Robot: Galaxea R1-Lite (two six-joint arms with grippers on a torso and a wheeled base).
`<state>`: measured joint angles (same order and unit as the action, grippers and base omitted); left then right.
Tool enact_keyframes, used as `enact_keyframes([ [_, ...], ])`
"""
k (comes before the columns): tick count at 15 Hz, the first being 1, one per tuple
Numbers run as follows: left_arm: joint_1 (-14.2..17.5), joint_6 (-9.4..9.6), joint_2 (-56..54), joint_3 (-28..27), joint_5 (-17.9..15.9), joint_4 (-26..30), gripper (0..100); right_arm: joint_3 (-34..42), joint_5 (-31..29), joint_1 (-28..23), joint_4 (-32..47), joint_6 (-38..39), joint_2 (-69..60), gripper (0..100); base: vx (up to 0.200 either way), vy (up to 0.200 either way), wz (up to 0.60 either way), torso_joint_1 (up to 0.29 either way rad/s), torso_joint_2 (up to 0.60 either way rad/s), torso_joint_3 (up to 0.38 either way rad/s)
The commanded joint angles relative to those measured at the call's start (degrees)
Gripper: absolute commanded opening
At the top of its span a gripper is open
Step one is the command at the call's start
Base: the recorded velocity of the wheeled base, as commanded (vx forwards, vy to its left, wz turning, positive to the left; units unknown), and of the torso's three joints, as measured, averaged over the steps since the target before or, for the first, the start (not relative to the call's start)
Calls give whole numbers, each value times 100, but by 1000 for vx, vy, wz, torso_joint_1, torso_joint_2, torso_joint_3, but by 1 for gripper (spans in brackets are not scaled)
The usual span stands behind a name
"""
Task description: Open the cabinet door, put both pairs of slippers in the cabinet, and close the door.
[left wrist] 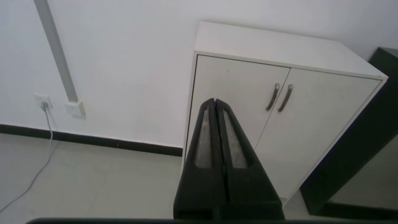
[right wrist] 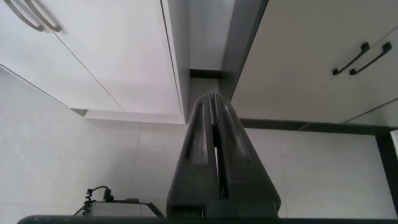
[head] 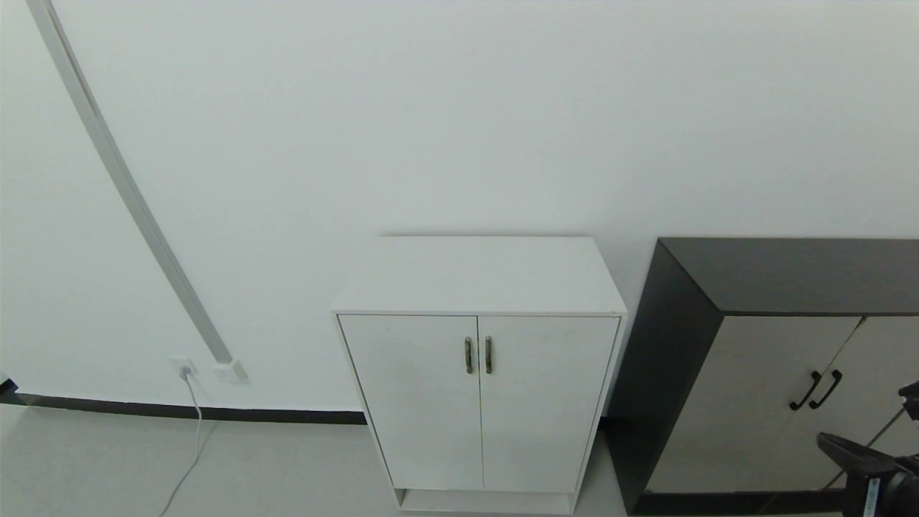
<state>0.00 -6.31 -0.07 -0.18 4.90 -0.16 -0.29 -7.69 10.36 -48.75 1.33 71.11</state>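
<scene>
Head view gives you the white cabinet at lower centre of the frame, standing on the floor against the white wall. Both of its doors are closed, and the two upright metal handles sit side by side at the middle seam. Just to its right, filling the lower right of the frame, is a dark cabinet with pale doors and a pair of black handles; a narrow gap separates the two units. At lower left you can see a wall socket with a grey cable running down to the floor, and a pale conduit strip climbing from beside it toward the upper left corner. In the left wrist view the left jaws are pressed fully together with nothing between them, and they point toward the left door of the white cabinet. In the right wrist view the right jaws are likewise closed on nothing, held low and aimed at the gap between the white cabinet and the dark cabinet.
</scene>
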Motion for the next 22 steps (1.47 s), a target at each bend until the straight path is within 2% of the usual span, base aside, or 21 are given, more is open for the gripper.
enact_keyframes([
  [1,0,-1,7,1,2,-2,0,29,224,1,718,-54,-862,0,0,0,0,0,0,0],
  [4,0,-1,7,1,2,-2,0,29,400,1,1641,-63,-1600,0,0,0,0,0,0,0],
  [5,0,-1,7,1,2,-2,0,29,462,1,2247,-54,-2057,0,0,0,0,0,0,0],
  [8,0,-1,7,1,2,-2,0,29,725,1,3346,-63,-2954,0,0,0,0,0,0,0],
  [9,0,-1,7,1,2,-2,0,29,725,1,3346,-63,-2954,0,0,0,0,0,0,0],
  [10,0,-1,7,1,2,7,0,29,734,36,3952,-89,-3437,0,0,0,0,0,0,0],
  [13,0,-1,7,1,2,-2,0,20,760,379,4734,-142,-4087,0,0,0,0,0,0,0],
  [22,0,-1,7,1,-7,-2,0,29,954,686,4884,-353,-4632,0,0,0,0,0,0,0],
])
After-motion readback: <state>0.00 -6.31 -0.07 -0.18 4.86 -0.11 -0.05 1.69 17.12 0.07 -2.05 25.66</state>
